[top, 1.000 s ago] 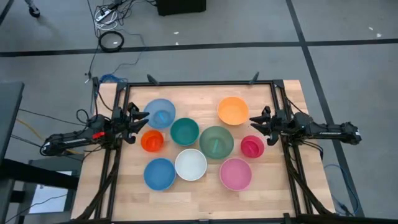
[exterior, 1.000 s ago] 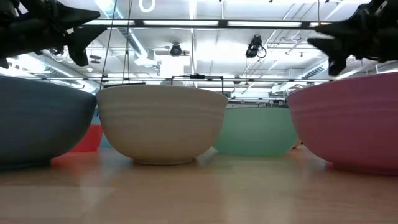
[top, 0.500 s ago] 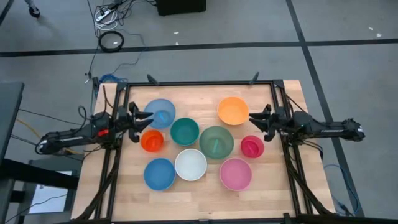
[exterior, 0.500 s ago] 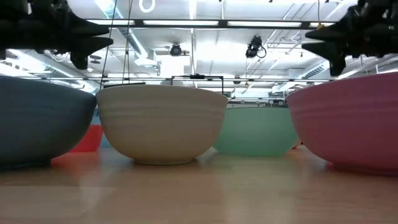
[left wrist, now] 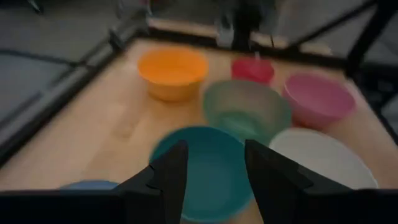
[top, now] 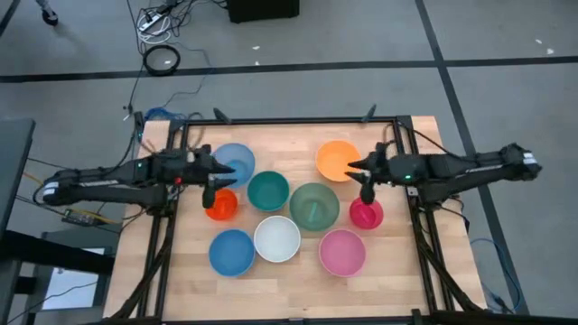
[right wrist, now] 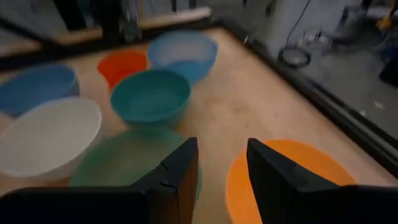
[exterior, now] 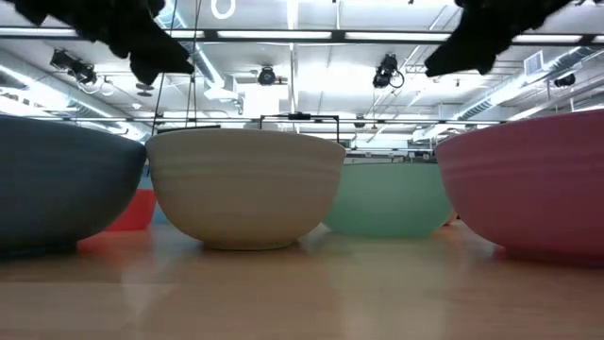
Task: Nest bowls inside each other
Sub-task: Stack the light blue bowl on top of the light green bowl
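Observation:
Nine bowls stand apart, each on its base, on the wooden table: light blue (top: 233, 164), orange (top: 338, 161), teal (top: 268, 190), grey-green (top: 313, 206), small red-orange (top: 220, 205), small magenta (top: 366, 213), blue (top: 231, 252), white (top: 277, 238) and pink (top: 342, 252). My left gripper (top: 215, 176) hangs open in the air between the light blue and red-orange bowls, pointing toward the teal bowl (left wrist: 208, 171). My right gripper (top: 359, 176) hangs open between the orange and magenta bowls, above the orange bowl's rim (right wrist: 286, 180). Nothing lies between either pair of fingers.
A black frame (top: 289, 120) runs along the table's far edge and down both sides. Bare wood shows at the far middle (top: 284, 149) and along the near edge (top: 289, 293). The bowls stand close together in the middle.
Both grippers have reached inward from the table's side edges, the left toward the right and the right toward the left, tipping forward to look down over the bowls. No bowl has moved.

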Available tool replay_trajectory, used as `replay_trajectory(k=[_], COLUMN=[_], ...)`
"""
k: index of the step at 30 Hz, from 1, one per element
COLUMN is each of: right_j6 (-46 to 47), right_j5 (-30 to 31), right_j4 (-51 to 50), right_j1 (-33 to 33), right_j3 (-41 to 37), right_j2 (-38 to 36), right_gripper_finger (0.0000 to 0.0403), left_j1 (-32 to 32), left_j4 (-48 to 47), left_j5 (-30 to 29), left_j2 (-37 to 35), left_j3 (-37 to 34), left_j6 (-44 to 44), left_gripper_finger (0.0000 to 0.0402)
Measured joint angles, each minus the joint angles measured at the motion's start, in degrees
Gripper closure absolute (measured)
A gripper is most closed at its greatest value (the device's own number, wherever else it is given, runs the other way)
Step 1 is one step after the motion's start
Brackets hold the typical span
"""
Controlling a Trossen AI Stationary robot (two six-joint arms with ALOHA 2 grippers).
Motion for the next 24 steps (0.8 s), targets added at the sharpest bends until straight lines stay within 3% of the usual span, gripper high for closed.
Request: replay_trajectory(k=[3, 8, 12, 16, 24], right_j6=[3.9, 18.6, 32.2, 38.7, 47.3], right_j5=[1.9, 6.9, 2.8, -4.1, -3.0], right_j4=[-7.3, -18.1, -26.5, -31.3, -34.5], right_j1=[2.3, 4.6, 5.2, 6.9, 12.3], right_j3=[6.9, 16.1, 21.7, 23.8, 24.0], right_j2=[7.5, 18.2, 24.2, 28.0, 29.0], right_gripper_finger=[0.0279, 0.0288, 0.0298, 0.0303, 0.0303], left_j1=[-2.6, -5.8, -6.5, -6.4, -6.4], left_j4=[-7.0, -20.4, -28.6, -30.9, -36.7], left_j5=[-0.6, -7.7, -12.0, -12.3, -18.3], left_j2=[6.2, 15.0, 19.7, 22.0, 24.4], left_j3=[5.3, 12.6, 15.4, 15.4, 15.5], left_j6=[-0.1, -2.1, -2.1, -0.5, 6.6], left_gripper_finger=[0.0234, 0.0234, 0.0234, 0.0234, 0.0234])
